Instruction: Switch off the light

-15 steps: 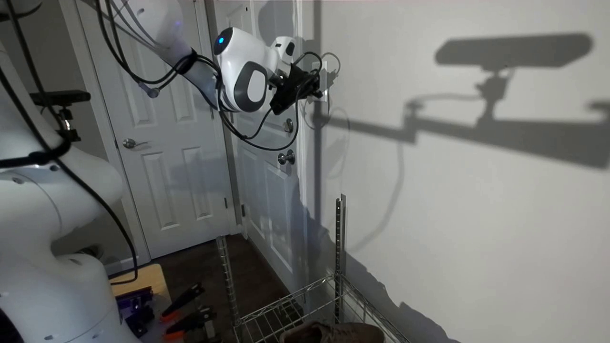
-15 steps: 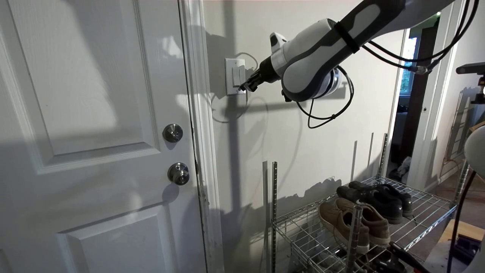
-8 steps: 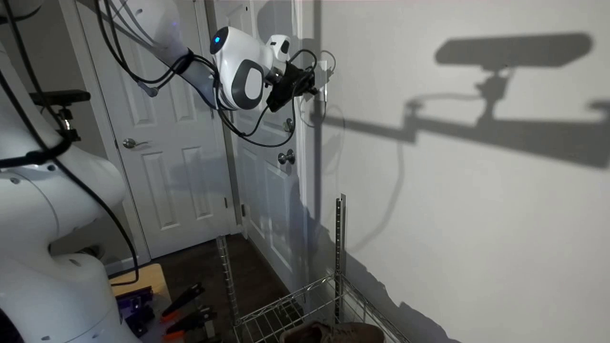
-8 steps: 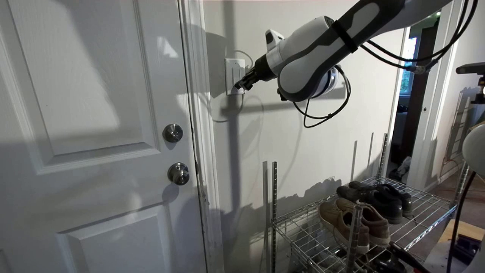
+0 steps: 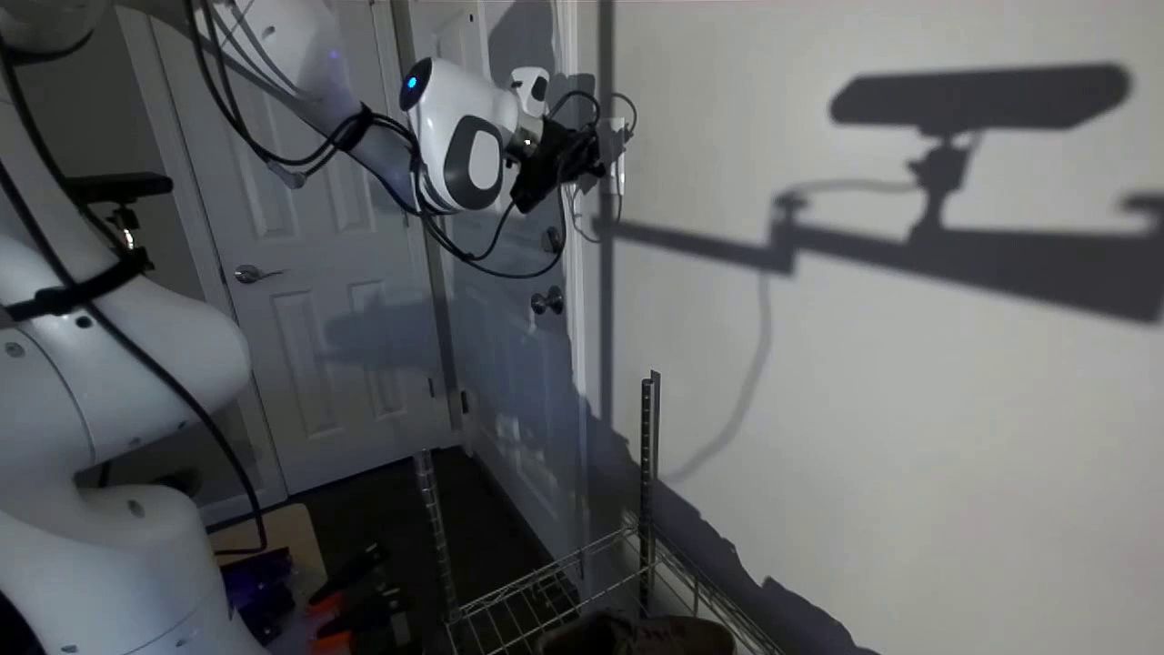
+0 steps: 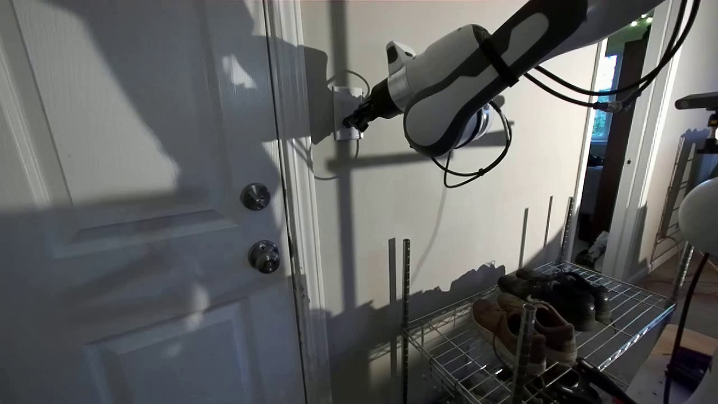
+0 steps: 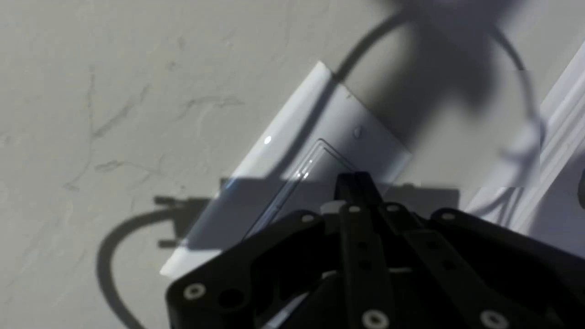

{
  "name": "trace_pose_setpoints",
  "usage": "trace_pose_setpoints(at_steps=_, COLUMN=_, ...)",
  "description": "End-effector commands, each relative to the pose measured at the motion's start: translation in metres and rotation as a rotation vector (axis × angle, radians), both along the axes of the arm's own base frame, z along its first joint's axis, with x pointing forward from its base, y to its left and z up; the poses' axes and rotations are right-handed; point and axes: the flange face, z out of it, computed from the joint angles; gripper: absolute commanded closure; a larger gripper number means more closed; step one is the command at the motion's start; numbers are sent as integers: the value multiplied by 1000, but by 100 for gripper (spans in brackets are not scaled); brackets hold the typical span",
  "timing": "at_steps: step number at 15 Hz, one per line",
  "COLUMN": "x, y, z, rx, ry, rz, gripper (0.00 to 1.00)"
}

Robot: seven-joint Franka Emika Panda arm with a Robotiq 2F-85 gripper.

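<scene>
The light switch is a white rectangular plate with a wide rocker on the wall beside the door frame. It shows in both exterior views [image 5: 619, 173] [image 6: 340, 104] and tilted in the wrist view [image 7: 340, 112]. No lamp is in view. My gripper [image 7: 355, 174] is shut with its black fingertips together and nothing between them. In the wrist view the tips lie over the rocker and hide its lower part. In an exterior view the gripper [image 6: 349, 122] is at the lower half of the plate; whether it touches, I cannot tell. The gripper also shows in an exterior view [image 5: 598, 170].
A white door with a round knob [image 6: 264, 257] and a deadbolt [image 6: 256, 197] stands beside the switch. A wire shelf [image 6: 449, 331] with brown shoes [image 6: 507, 331] and black shoes [image 6: 566, 300] is below the arm. Cables loop from the wrist. Clamps [image 5: 350, 582] lie near the arm's base.
The room has become darker and the shadows on wall and door stand out more. The gripper has moved slightly across the switch plate towards the door and stayed shut.
</scene>
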Motion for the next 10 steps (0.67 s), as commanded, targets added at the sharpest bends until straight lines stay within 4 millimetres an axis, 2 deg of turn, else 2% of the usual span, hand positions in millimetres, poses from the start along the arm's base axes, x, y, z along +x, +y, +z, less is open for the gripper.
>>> trace_pose_setpoints(at_steps=1, x=10, y=-6, z=-15, rx=4, ry=6, rz=-60, gripper=97)
trace_pose_setpoints(at_steps=4, x=5, y=2, z=-26, rx=39, ry=6, rz=-67, gripper=97)
trace_pose_setpoints(at_steps=7, x=-15, y=15, z=-37, rx=125, ry=82, rz=-32, gripper=98)
trace_pose_setpoints(at_steps=10, x=-25, y=27, z=-43, rx=142, ry=133, rz=-20, gripper=97)
